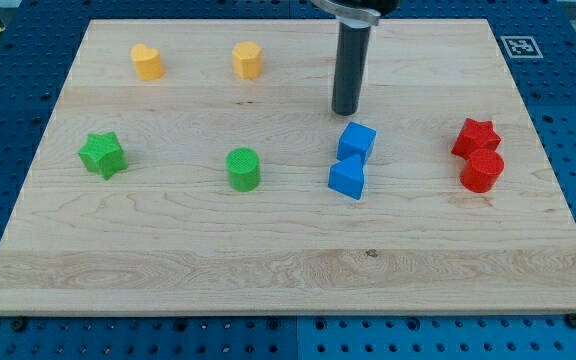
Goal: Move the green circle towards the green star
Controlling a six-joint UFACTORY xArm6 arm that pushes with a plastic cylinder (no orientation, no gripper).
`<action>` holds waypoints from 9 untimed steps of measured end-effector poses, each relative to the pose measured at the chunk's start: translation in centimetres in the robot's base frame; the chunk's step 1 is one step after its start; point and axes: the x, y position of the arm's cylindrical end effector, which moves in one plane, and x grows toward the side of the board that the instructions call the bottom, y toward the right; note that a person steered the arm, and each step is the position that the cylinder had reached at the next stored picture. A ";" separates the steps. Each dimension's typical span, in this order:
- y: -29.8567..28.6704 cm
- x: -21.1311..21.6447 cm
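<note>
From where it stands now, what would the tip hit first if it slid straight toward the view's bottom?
Most likely the blue cube, just below my tip; it sits slightly right, so contact may be glancing.

So there's eight blocks sitting on the board (pixel 288 260) right now, two of each colour. Greens: a star (pixel 102 155) and a circle (pixel 243 168). Blues: a cube (pixel 357 141) and a second block (pixel 347 178). Reds: a star (pixel 476 136) and a circle (pixel 483 171). Yellows: two (pixel 147 61) (pixel 247 60).

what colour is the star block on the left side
Green: the star shows plainly in the camera view.
</note>
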 end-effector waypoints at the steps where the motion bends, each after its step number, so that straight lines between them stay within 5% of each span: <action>1: 0.0 2.2; 5: -10.2 2.4; 7: -10.7 11.1; 9: -5.4 10.6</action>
